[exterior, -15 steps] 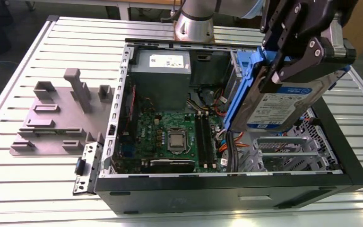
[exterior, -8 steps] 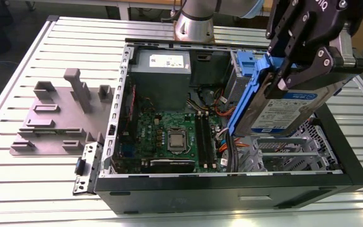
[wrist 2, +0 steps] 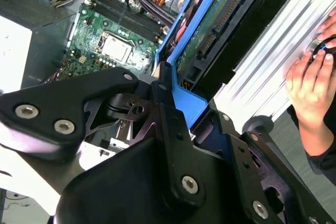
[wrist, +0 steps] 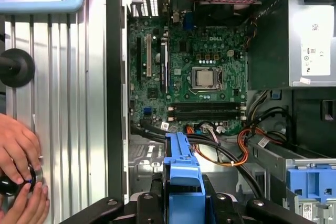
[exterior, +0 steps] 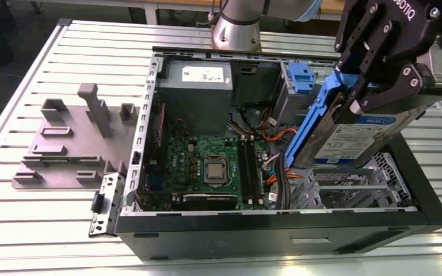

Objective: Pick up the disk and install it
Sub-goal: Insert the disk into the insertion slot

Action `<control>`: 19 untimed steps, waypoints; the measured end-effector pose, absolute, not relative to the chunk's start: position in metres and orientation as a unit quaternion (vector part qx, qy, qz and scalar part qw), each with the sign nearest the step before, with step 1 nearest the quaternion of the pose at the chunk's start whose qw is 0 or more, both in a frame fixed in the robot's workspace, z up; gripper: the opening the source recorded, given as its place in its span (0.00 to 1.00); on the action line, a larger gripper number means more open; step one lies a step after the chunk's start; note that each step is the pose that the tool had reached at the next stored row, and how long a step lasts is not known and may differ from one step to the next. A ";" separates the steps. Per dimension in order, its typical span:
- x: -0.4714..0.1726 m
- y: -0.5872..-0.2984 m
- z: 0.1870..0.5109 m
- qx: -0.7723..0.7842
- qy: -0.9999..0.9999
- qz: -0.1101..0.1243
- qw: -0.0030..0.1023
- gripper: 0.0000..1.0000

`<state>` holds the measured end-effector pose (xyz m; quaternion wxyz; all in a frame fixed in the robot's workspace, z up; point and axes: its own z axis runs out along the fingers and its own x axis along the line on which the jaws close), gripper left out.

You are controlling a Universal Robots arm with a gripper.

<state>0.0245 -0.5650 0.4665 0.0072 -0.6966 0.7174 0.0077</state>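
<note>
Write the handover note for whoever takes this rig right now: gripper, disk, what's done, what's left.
Gripper: shut on the disk, clamped on its blue carrier frame.
Disk: in the air, steeply tilted, above the metal drive cage at the exterior view's right of the open computer case.
Done: disk picked up and over the case.
Left: disk not yet seated in the cage.
Note: a person's hands are on the table beside the case.
</note>
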 end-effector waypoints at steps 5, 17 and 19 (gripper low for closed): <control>0.032 -0.566 0.465 -0.697 0.717 0.008 0.007 0.36; 0.049 -0.568 0.461 -0.697 0.717 0.008 0.007 0.36; 0.051 -0.569 0.460 -0.697 0.717 0.008 0.007 0.36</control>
